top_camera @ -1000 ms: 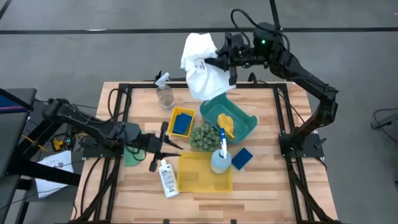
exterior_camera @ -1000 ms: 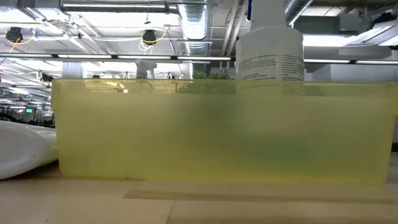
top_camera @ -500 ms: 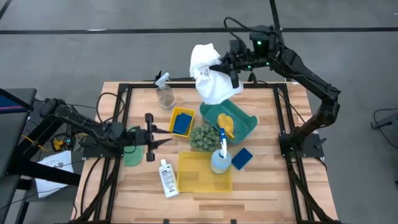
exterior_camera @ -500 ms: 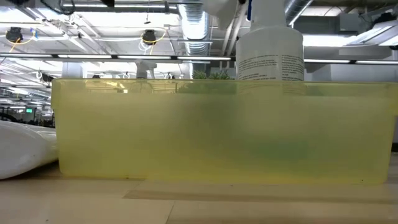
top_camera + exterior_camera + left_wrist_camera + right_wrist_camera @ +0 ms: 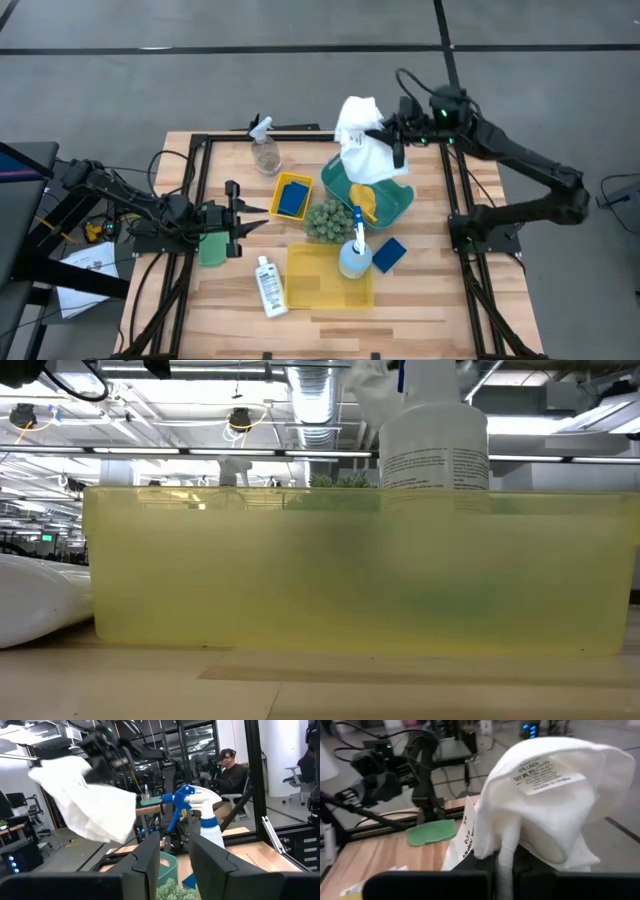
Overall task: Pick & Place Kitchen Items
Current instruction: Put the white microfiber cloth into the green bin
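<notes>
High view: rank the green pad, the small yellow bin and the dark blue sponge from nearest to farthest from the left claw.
From the left claw:
1. Green pad, just beside it at the table's left.
2. Small yellow bin, toward the middle.
3. Dark blue sponge, far right.

spray bottles (image 5: 354, 250): 2 | blue sponges (image 5: 389, 254): 2 | yellow bins (image 5: 328, 278): 2 | white cloth (image 5: 363, 146): 1

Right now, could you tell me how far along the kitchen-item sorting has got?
Already placed: a yellow piece lies in the teal basket, a blue sponge in the small yellow bin. In hand: the right gripper holds the white cloth above the basket. Left: the clear spray bottle, small white bottle and green piece by the left gripper.
</notes>
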### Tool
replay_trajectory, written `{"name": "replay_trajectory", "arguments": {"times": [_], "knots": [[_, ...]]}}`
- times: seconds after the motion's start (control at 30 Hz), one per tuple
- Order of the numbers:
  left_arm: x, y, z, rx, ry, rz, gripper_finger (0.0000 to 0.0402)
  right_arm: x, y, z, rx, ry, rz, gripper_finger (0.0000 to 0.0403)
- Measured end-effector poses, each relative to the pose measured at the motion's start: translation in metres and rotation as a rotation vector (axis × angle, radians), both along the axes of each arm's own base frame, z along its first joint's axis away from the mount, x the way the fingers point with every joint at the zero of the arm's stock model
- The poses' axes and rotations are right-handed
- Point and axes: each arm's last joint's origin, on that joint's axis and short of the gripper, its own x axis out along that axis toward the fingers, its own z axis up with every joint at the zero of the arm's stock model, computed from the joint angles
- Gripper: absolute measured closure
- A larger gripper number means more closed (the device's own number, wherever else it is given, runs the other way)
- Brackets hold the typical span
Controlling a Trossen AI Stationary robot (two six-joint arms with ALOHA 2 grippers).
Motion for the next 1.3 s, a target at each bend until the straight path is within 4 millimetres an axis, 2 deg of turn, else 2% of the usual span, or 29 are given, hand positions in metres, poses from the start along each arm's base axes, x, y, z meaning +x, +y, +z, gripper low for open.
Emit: {"name": "replay_trajectory", "arguments": {"times": [0.2, 0.37, 0.53, 0.7, 0.83, 1.17, 1.3], "knots": [[0.000, 0.000, 0.000, 0.003, 0.000, -0.001, 0.0302, -0.027, 0.016, -0.054, 0.040, -0.039, -0.088, 0.0403], [0.000, 0.000, 0.000, 0.012, 0.001, 0.000, 0.0302, -0.031, 0.032, -0.095, -0.003, -0.004, -0.190, 0.0403], [0.000, 0.000, 0.000, 0.013, 0.002, 0.001, 0.0302, -0.027, 0.044, -0.118, -0.033, -0.013, -0.227, 0.0403], [0.000, 0.000, 0.000, 0.012, 0.002, 0.001, 0.0302, -0.021, 0.052, -0.143, -0.070, 0.058, -0.325, 0.0403], [0.000, 0.000, 0.000, 0.012, 0.002, 0.001, 0.0302, -0.016, 0.056, -0.162, -0.054, 0.058, -0.309, 0.0403], [0.000, 0.000, 0.000, 0.009, 0.002, -0.001, 0.0302, -0.002, 0.055, -0.210, -0.027, 0.108, -0.325, 0.0403], [0.000, -0.001, 0.000, 0.015, 0.000, -0.032, 0.0302, 0.003, 0.054, -0.220, -0.009, 0.126, -0.327, 0.0403]]}}
